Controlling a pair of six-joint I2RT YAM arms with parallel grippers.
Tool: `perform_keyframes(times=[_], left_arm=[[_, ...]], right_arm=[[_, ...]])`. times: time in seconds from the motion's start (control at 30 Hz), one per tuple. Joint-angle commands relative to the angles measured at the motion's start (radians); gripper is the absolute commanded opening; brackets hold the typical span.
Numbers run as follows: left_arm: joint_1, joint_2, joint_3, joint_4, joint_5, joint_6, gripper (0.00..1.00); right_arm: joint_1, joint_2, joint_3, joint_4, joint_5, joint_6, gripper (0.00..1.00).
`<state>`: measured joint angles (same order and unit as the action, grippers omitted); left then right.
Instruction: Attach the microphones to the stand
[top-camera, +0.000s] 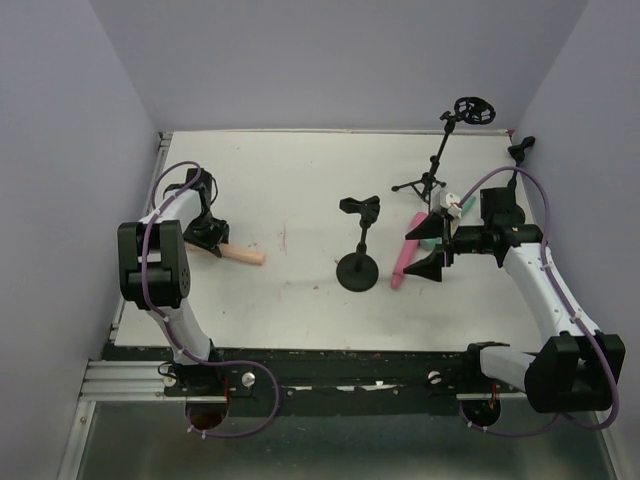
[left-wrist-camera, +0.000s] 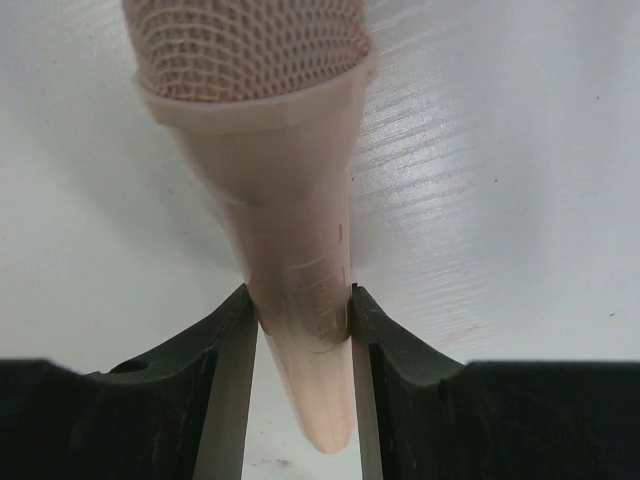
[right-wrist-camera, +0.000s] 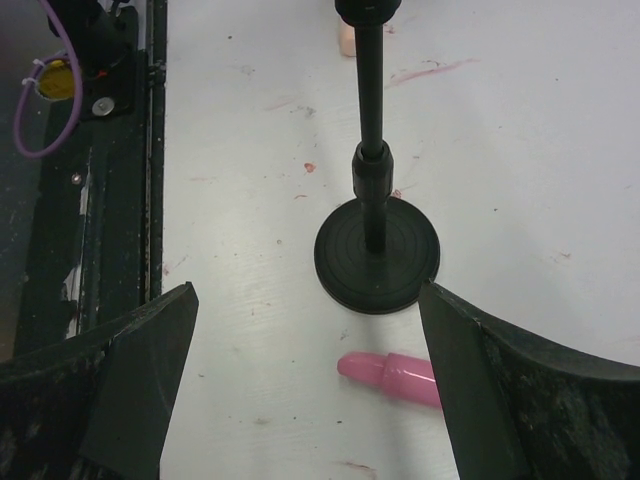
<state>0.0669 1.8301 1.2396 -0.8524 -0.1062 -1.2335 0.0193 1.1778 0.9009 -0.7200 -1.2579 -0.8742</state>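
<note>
My left gripper (top-camera: 212, 236) is shut on the tapered handle of the peach-beige microphone (top-camera: 244, 256), which lies low over the table at the left. In the left wrist view the fingers (left-wrist-camera: 375, 330) pinch its handle (left-wrist-camera: 290, 200) and its mesh head points away. My right gripper (top-camera: 422, 250) is open and empty above the pink microphone (top-camera: 403, 268), which lies on the table next to the round-base stand (top-camera: 358, 270). The right wrist view shows the pink tip (right-wrist-camera: 395, 372) between the wide jaws (right-wrist-camera: 305, 300) and the stand base (right-wrist-camera: 377, 255). The teal-green microphone (top-camera: 432, 243) is mostly hidden under the right gripper.
A tripod stand (top-camera: 428, 182) with a ring mount (top-camera: 473, 110) stands at the back right. The round-base stand's clip (top-camera: 362, 208) is empty. A black stand with a clip on top stands near the right wall. The black front rail (right-wrist-camera: 95, 200) runs along the near edge.
</note>
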Motion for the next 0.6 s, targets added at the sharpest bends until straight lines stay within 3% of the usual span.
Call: perform_keyframes(times=[0.0,0.27,0.4,0.57], left_arm=[[0.010,-0.078,-0.069,0.058,-0.041,0.173,0.40],[0.005,-0.176,-0.189,0.133,-0.004,0.498,0.31],[-0.028,-0.183,-0.204,0.141,-0.009,0.575,0.30],[-0.050,-0.149,-0.177,0.124,-0.052,0.644,0.45]], right_arm=[[0.001,-0.020,0.030,-0.039,-0.026,-0.037,1.00],[0.001,-0.024,0.041,-0.074,-0.035,-0.068,1.00],[-0.001,-0.024,0.049,-0.098,-0.038,-0.089,1.00],[0.001,-0.032,0.052,-0.110,-0.034,-0.101,1.00]])
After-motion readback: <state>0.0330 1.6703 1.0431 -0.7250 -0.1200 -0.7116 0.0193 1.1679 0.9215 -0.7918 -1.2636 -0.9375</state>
